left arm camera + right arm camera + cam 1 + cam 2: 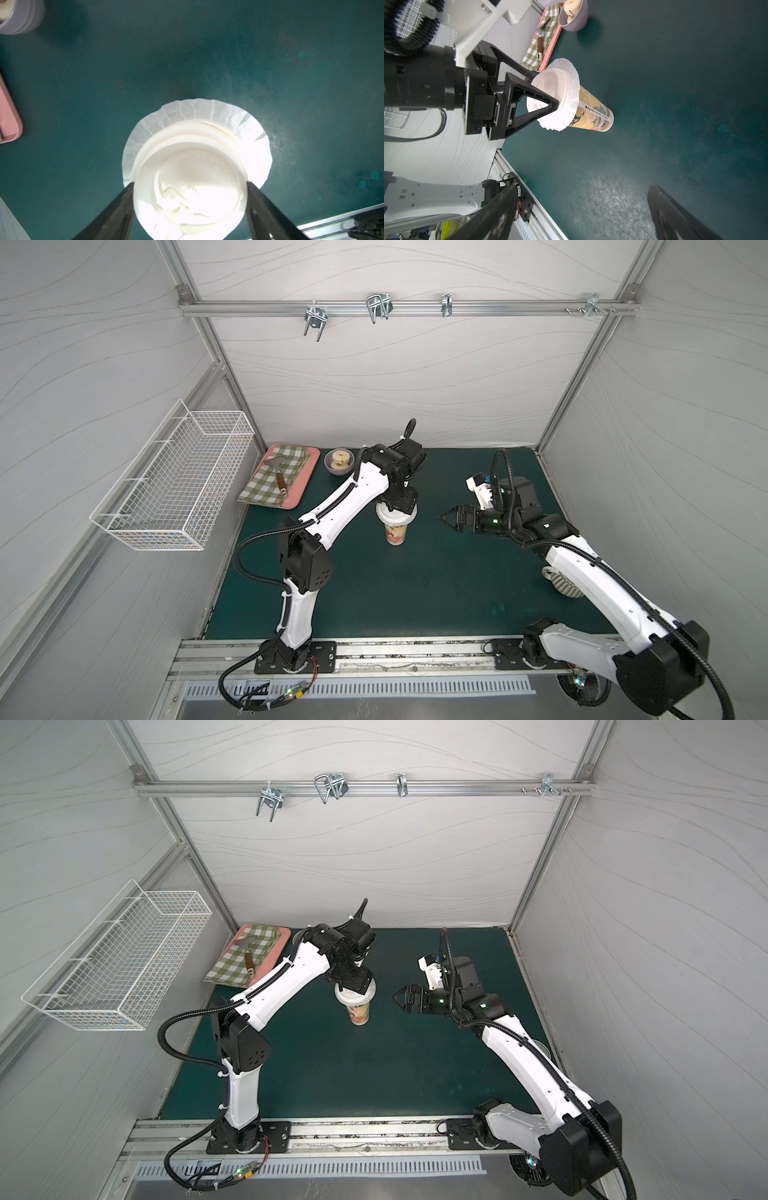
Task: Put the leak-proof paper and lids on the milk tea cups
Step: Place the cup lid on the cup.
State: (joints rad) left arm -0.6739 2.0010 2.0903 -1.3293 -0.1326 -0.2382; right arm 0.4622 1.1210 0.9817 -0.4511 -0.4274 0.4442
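Milk tea cup [596, 112]: upright; leak-proof paper [187, 113] over its mouth, beneath white lid [193, 164]. Left gripper [190, 184]: directly above, along cup's axis, pinching lid's sides; right gripper [445, 519]: spread, empty, well apart.

Pale grey wall panels [374, 377] with thin wavy lines close in the left, far and right sides, held by aluminium frame posts [582, 377]. Across the far wall runs an aluminium rail [498, 308] carrying 4 metal hooks [378, 307]. A white wire basket [174, 485] hangs on the left wall. The floor is a dark green mat [415, 593]. Along its near edge lie a metal track [415, 649] and a slotted grey panel [374, 689]. Light is even and soft.
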